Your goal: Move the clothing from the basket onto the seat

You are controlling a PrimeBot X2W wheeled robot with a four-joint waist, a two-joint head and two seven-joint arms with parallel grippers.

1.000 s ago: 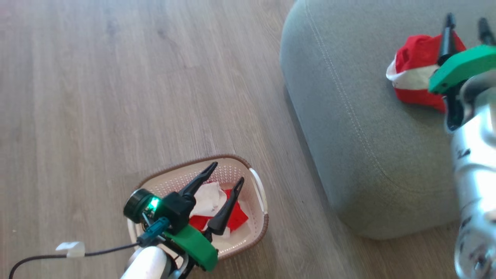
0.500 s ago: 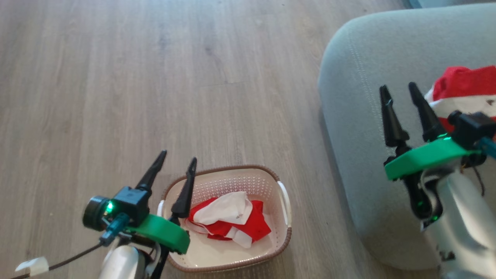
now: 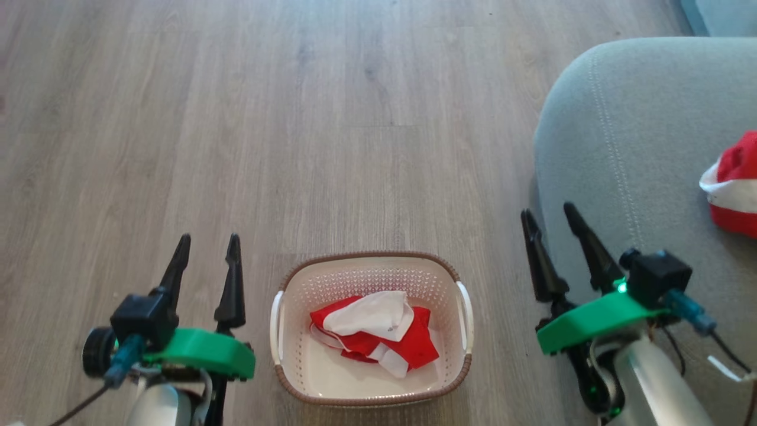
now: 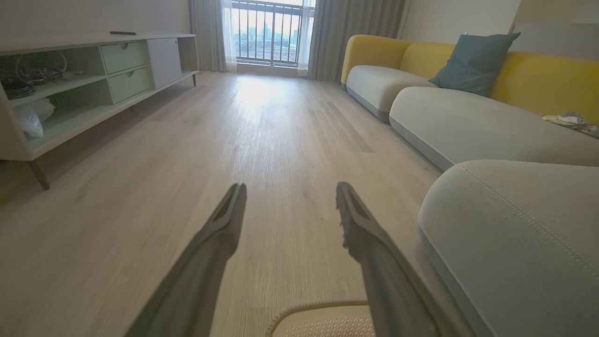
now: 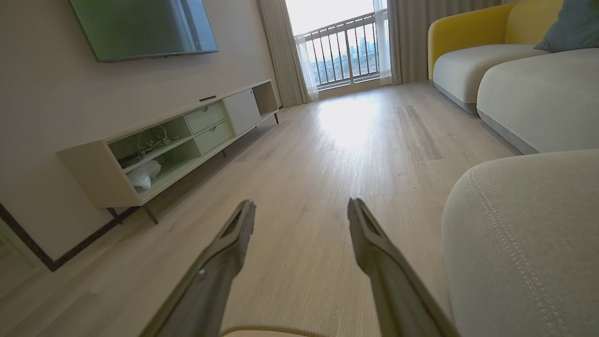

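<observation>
Head view: the left gripper and the right gripper both stand wide open and empty, fingers pointing away from the robot. The basket sits on the floor between them, a little nearer the left one. One red and white garment lies crumpled in the basket, behind and inboard of both sets of fingertips. The other garment rests on the seat, off to the right gripper's outer side.

By my reading, half the job is done and the second pick has not begun. Next, one gripper must swing inward, tip down into the basket and close on a raised fold. The red and white garment's long axis runs across, from one gripper toward the other, white panel uppermost.
</observation>
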